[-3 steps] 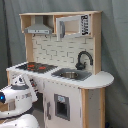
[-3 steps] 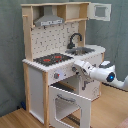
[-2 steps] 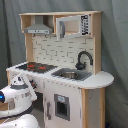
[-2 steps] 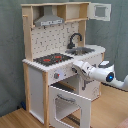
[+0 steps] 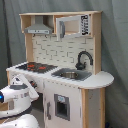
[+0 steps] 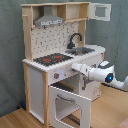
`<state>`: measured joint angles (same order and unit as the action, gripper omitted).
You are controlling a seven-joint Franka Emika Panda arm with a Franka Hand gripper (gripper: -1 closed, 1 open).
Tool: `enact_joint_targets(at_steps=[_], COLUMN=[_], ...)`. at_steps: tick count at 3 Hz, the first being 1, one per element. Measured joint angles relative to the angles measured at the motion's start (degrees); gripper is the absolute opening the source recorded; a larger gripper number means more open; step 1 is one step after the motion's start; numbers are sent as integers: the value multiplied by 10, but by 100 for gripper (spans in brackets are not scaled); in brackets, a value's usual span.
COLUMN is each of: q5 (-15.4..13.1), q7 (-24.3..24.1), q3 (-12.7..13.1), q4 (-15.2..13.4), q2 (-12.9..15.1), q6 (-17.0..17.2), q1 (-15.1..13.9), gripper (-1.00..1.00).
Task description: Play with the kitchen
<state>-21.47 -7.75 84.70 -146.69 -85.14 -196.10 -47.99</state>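
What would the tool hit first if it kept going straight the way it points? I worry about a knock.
Most likely the kitchen's front panel just under the stovetop: in the second exterior view the tool points at it, above the open oven door. Depth is unclear.

You've got a white and pale-wood kitchen [image 6: 47, 75] w/ black-red stovetop [image 5: 34, 66], black faucet [image 6: 75, 39], grey hood [image 5: 39, 29]; arm [image 6: 100, 74] white.

Grey backdrop curtain [image 5: 115, 45] behind, wooden floor [image 6: 15, 119] below in the second exterior view
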Motion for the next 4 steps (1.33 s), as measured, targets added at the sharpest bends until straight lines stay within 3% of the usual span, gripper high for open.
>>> enact_joint_targets(at_steps=[4], q5=[0], q7=[254], q3=[7], q4=[12], q2=[0], q6=[69], q1=[14], gripper=[-100])
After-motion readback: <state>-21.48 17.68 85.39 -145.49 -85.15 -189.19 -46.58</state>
